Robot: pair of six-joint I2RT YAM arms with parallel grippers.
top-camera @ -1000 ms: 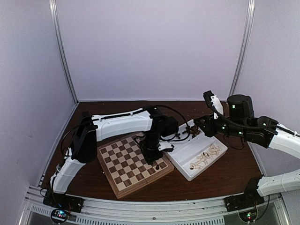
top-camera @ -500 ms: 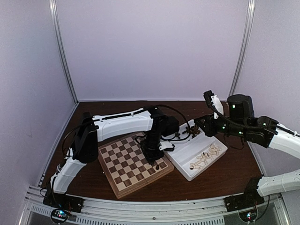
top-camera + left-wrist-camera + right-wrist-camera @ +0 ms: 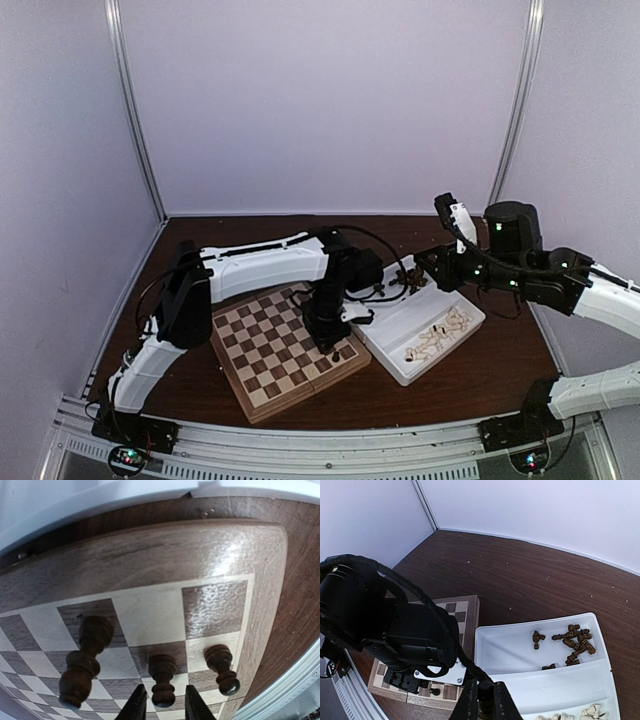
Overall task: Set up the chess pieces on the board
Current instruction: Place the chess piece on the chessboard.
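The board [image 3: 262,352] lies at the table's front centre. My left gripper [image 3: 326,337] points down over the board's right corner. In the left wrist view three dark chess pieces stand on the board [image 3: 150,555]: a taller one [image 3: 86,664], a pawn [image 3: 163,679] and another pawn [image 3: 221,669] by the edge. The left gripper [image 3: 165,694] is open, its fingers a little apart on either side of the middle pawn's head. My right gripper [image 3: 485,692] hangs over the white tray [image 3: 555,680], shut on a dark chess piece [image 3: 484,700].
The two-compartment tray [image 3: 392,362] sits right of the board. It holds loose dark pieces [image 3: 572,642] in the far compartment and cream pieces [image 3: 437,338] in the near one. The left arm's body and cable [image 3: 395,625] loom over the board's right side. Walls close off the back and sides.
The left jaws have parted slightly and let go of the middle pawn, which stands on its square. The right arm has not moved.
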